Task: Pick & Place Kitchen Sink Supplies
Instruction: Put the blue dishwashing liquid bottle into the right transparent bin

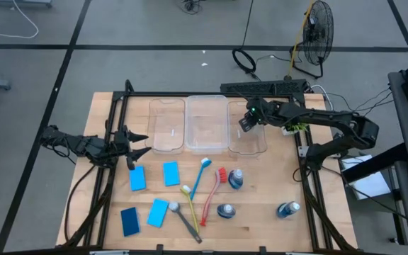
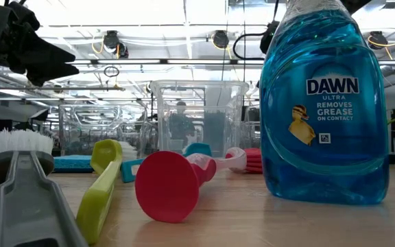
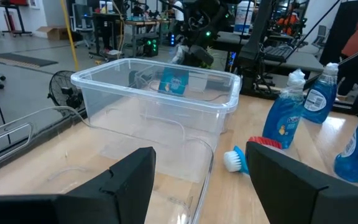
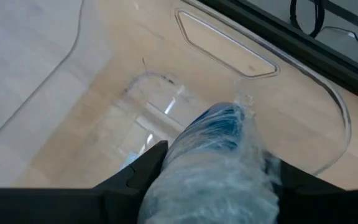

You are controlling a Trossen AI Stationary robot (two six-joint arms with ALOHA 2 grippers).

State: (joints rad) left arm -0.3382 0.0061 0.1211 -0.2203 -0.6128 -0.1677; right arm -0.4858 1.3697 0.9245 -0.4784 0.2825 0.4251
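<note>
My right gripper [image 1: 246, 122] slants down over the rightmost of three clear bins [image 1: 255, 145] and is shut on a small clear bottle of blue liquid [image 4: 219, 158]. My left gripper [image 1: 139, 145] waits open at the table's left, beside the left bin [image 1: 167, 126]. On the wood are several blue sponges [image 1: 137, 178], three more bottles [image 1: 235, 178] and the blue [image 1: 200, 176], red [image 1: 213, 195], yellow-green [image 1: 190, 202] and grey [image 1: 184, 221] brushes. My right gripper pinches the bottle's wrapped cap end between its two fingers, one on each side. The fingers slant down from the table's right, and the bottle lies along them, its base ahead toward the bin's floor. Whether it touches the floor, I cannot tell.
The middle bin [image 1: 206, 124] stands between the other two at the table's far side. A dark frame [image 1: 119, 99] runs along the table's edges. Bare wood lies between the bins and the supplies near the front.
</note>
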